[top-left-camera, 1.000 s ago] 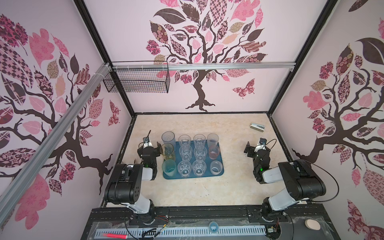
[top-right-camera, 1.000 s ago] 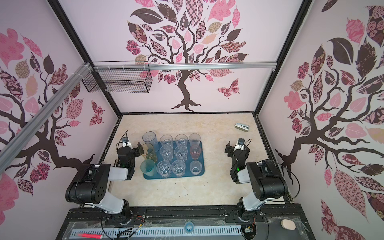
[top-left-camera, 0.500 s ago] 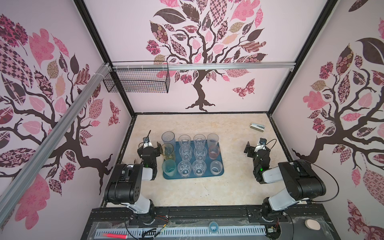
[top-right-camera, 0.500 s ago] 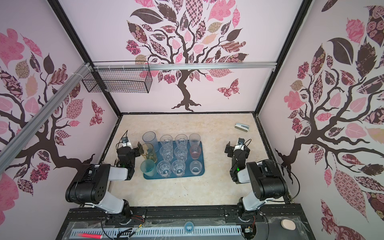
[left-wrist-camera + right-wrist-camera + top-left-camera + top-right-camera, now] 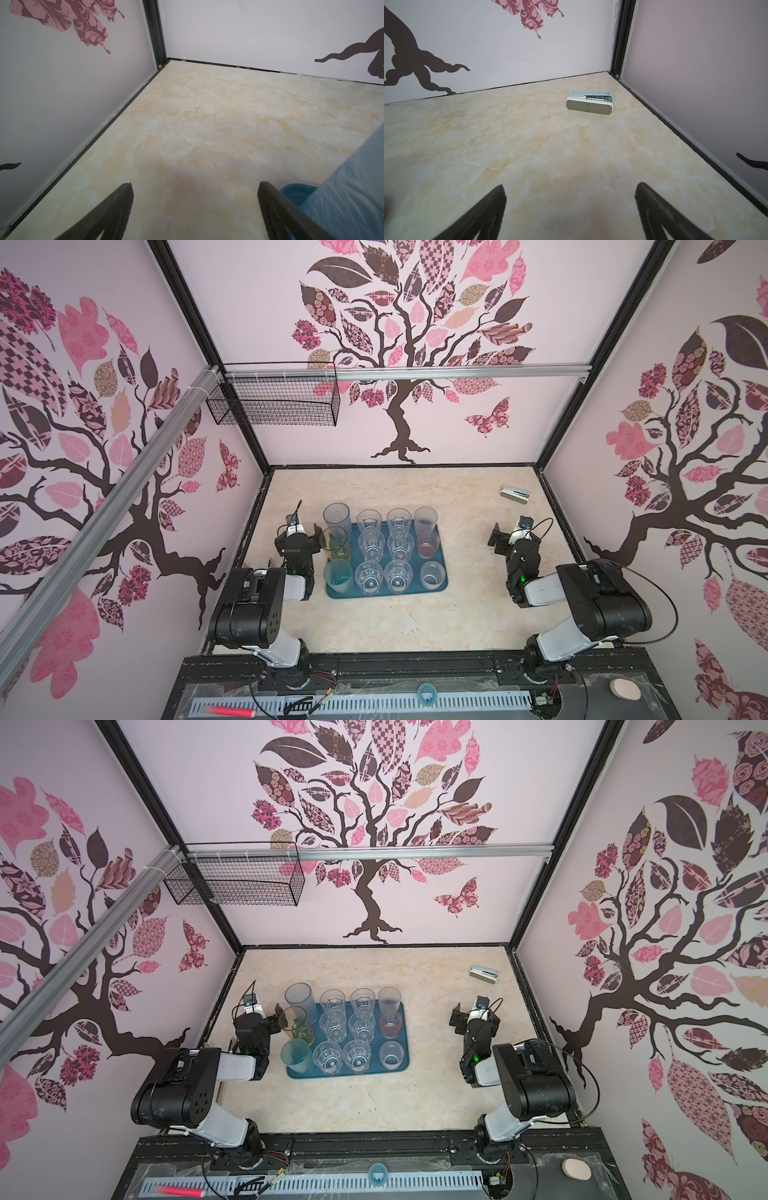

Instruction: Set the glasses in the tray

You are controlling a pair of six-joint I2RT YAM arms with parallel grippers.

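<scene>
Fingers of the left gripper gape empty just left of the tray; the right gripper, also agape and empty, sits well right of it; the glasses stand upright inside, nearest the left gripper.

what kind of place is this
Probably a robot test booth: two arms on a front rail, tree-print walls boxing in a table, a tray of glasses staged on it.
</scene>
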